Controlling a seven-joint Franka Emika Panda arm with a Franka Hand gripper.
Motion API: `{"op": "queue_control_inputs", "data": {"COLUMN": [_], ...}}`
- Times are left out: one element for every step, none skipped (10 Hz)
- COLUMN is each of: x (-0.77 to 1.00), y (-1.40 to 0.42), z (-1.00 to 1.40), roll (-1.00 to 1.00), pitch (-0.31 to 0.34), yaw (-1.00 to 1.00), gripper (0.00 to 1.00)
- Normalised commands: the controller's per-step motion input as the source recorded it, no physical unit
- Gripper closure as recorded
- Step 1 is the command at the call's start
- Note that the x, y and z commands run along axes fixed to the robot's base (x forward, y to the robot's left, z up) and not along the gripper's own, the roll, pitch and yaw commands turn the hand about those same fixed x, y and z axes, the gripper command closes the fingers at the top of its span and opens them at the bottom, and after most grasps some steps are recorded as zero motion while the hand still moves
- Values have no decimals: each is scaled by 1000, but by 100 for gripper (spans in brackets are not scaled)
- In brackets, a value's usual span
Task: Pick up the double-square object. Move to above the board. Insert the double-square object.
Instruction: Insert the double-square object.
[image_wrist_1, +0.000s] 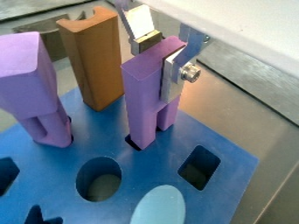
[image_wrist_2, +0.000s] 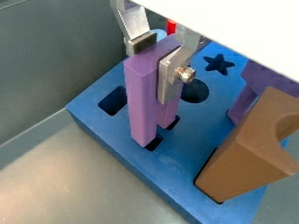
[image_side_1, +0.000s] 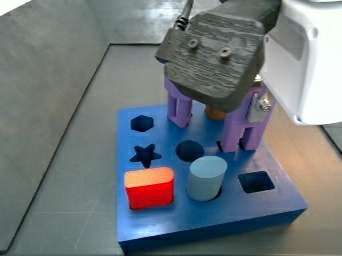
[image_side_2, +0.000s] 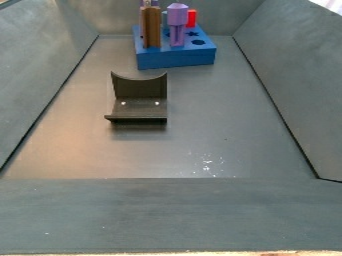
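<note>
We see the board (image_wrist_2: 117, 140), a big blue slab with dark holes, far down the grey floor in a side view (image_side_2: 174, 52) and close up in another (image_side_1: 201, 215). The fixture (image_side_2: 136, 100) sits well apart from it on the floor.

Other pieces stand in the board: a brown block (image_wrist_1: 96, 61), a thick purple post (image_wrist_1: 33, 83), a red block (image_side_1: 150, 188) and a pale blue round peg (image_side_1: 206, 178).

The end effector (image_wrist_2: 158, 57) is right above the board, and its silver fingers (image_wrist_1: 176, 68) are squeezed tight on the top of the double-square object (image_wrist_1: 149, 92). The slim purple bar stands straight up, and in both wrist views its bottom end (image_wrist_2: 146, 140) is still just above the dark holes.

So we think we are at the last step, putting it in. It is not in yet. Next we should push it gently straight down, let go, and lift away without bumping the brown block beside it.
</note>
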Motion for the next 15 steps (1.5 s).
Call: {"op": "queue_control_inputs", "data": {"x": [-69, -134, -100, 0, 0, 20, 223, 271, 314, 331, 246, 100, 0, 0, 0], "y": [0, 0, 0, 0, 0, 0, 0, 11, 51, 43, 34, 97, 80, 29, 0], "z": [-197, -197, -209, -237, -246, -194, -229, -246, -189, -177, -183, -220, -291, -369, -309], "roll": [0, 34, 49, 0, -69, -117, -29, 0, 0, 0, 0, 103, 103, 74, 17], "pitch": [251, 326, 414, 414, 249, 89, 100, 71, 86, 77, 69, 129, 149, 89, 71], "yaw": [326, 326, 237, 166, 89, 54, 9, 0, -83, -160, -131, -120, -66, -31, -14], "gripper": [100, 100, 100, 100, 100, 100, 100, 100, 100, 100, 100, 100, 100, 100, 100]}}
